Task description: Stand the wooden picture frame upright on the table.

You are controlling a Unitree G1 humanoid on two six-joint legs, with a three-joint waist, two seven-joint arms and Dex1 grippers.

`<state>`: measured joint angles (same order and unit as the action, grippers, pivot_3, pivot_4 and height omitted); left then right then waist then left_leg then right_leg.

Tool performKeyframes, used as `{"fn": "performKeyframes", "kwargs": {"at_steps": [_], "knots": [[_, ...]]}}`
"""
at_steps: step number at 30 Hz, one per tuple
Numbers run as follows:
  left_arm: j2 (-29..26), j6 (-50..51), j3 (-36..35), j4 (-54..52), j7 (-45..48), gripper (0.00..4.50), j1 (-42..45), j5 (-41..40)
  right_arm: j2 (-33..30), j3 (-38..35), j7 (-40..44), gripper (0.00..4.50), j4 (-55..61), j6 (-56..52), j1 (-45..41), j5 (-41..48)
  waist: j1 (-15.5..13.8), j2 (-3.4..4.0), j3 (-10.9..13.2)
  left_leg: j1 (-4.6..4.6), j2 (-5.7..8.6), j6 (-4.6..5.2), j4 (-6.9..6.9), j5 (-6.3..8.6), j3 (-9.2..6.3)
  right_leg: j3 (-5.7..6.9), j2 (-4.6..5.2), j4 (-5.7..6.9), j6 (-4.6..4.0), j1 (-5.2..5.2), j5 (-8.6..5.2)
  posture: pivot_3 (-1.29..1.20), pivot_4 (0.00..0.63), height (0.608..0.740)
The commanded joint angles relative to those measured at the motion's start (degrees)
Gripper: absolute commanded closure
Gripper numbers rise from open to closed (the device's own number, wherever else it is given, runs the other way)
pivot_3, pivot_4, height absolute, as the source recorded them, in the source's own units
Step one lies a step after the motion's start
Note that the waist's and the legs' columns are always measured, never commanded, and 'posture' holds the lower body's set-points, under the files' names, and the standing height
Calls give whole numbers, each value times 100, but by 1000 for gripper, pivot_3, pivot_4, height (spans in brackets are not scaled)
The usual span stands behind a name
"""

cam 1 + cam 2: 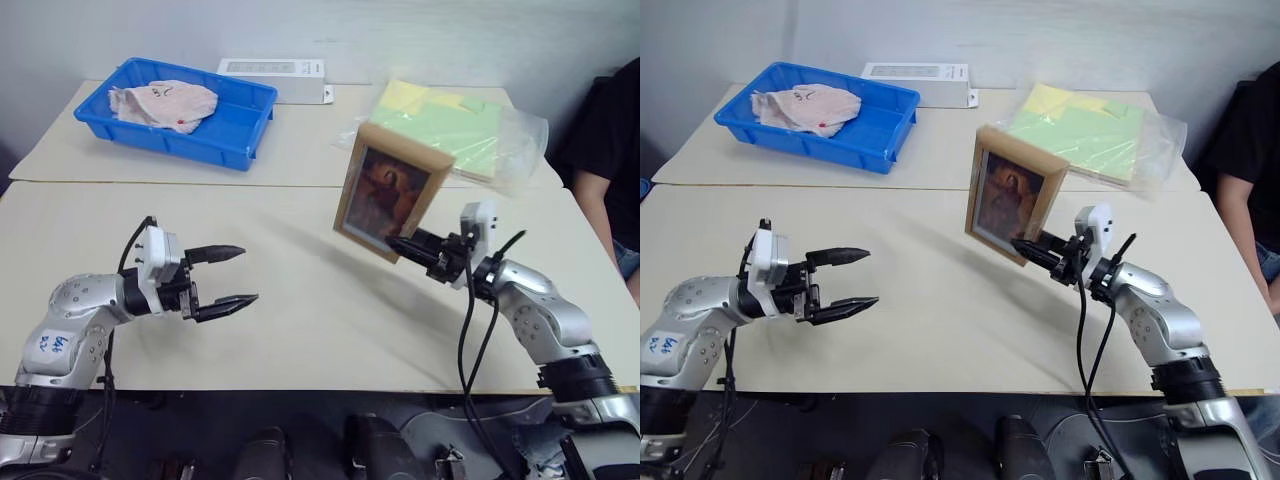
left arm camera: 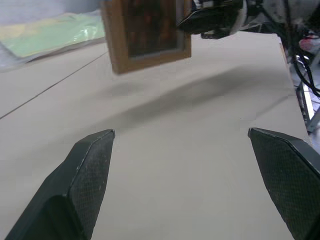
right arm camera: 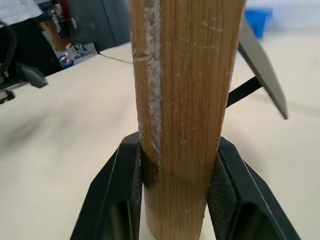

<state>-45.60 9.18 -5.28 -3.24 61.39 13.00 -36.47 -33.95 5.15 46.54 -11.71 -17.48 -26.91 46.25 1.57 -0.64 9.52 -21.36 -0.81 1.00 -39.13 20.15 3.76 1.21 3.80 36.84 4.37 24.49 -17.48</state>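
Both arms reach over the desk: the left fingers are wide open and empty, while the right fingers pinch the picture frame's lower edge, holding it tilted above the desk so it can be set down standing.

A: What has my right gripper got?
B: The wooden picture frame, pinched at its lower corner, tilted and lifted off the table.
A: And my left gripper?
B: Fingers spread wide, nothing between them, well apart from the frame.
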Motion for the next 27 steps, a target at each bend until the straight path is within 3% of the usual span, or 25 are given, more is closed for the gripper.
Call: {"fn": "performKeyframes", "kwargs": {"at_steps": [1,12,16,25,27], "knots": [[60,-14,-178,-243,73,0,4,44,233,-361,204,3231,-601,-234,-447,-166,10,10,6,-2,0,0,1,0,5,-2,0,5,0,6,0,0,150,740],[197,28,-312,-172,60,0,101,190,743,-356,534,3231,-1575,554,-479,-1568,31,17,9,3,-1,0,0,0,7,-1,-2,11,1,5,1,0,150,740],[187,3,-331,-87,116,0,146,242,839,-498,724,3231,-1538,829,-437,-1687,21,18,9,7,-1,-1,0,-1,8,-1,-2,13,1,0,1,0,150,740],[225,-68,-370,180,205,0,220,397,820,-714,1091,209,-1194,1344,-218,-1949,11,19,9,3,0,-1,0,0,3,2,-2,14,1,3,1,0,150,740],[187,-166,-409,305,223,0,126,519,712,-757,1231,23,-982,1293,-74,-1943,14,19,9,3,-1,-1,0,0,2,3,-3,14,1,3,1,0,150,740]]}}
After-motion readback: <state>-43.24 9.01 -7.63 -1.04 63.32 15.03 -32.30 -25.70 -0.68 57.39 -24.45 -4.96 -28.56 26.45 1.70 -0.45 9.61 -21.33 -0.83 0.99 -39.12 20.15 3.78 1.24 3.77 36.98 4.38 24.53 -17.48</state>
